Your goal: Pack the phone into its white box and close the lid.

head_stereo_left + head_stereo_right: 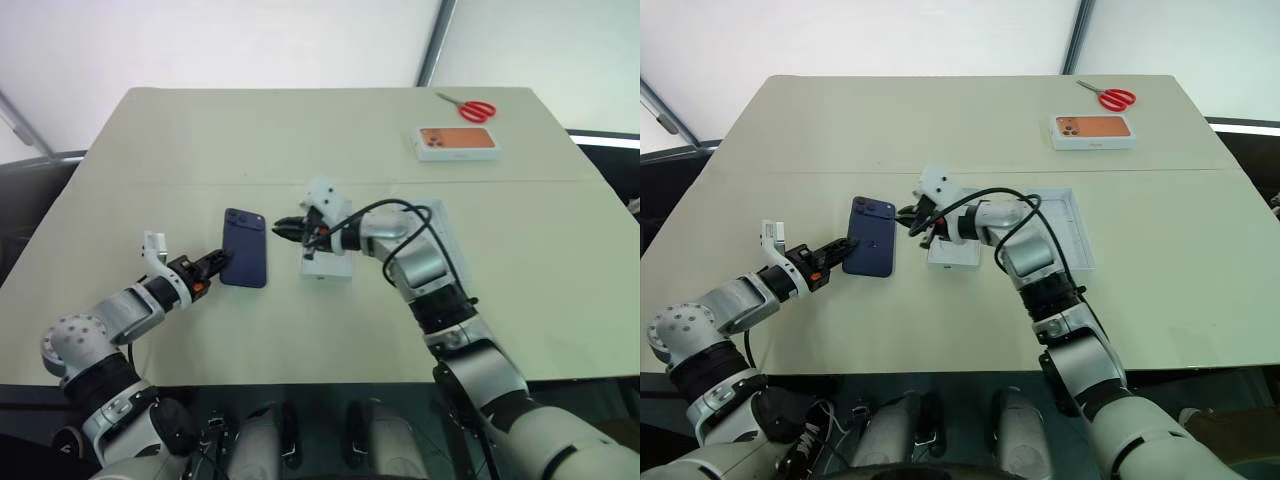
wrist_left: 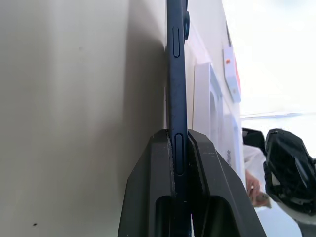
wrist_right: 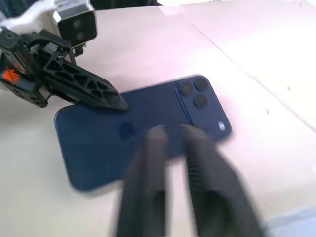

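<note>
No brand name or legible writing can be made out anywhere; the nearest thing to a label is the orange phone picture printed on top of a second white box point(image 1: 457, 143) at the far right of the table, with red-handled scissors point(image 1: 468, 106) lying just beyond it. The phone point(image 1: 245, 247), dark navy with its lens cluster at the far corner, lies back-up on the beige table point(image 1: 300, 140) left of centre. The left gripper point(image 1: 216, 263) is clamped on the phone's near left edge: the left wrist view shows the slim dark body edge-on, pinched between the two black fingers point(image 2: 158, 187) with a side button between them. The right gripper point(image 1: 908, 220) hovers by the phone's far right corner, pointing leftward across the table, its fingers a narrow gap apart and holding nothing; in its wrist view they are blurred in front of the phone's back. Beneath the right wrist sits a small white box-like piece point(image 1: 327, 265), partly hidden by the arm, and I cannot tell which part of the packaging it is. To its right, under the forearm, lies a shallow white tray with thin walls point(image 1: 1076, 225), open upward and empty as far as can be seen. The table is plain matte beige with a faint seam running across its middle. Behind it the room is a pale white wall with a dark grey slanted post.
</note>
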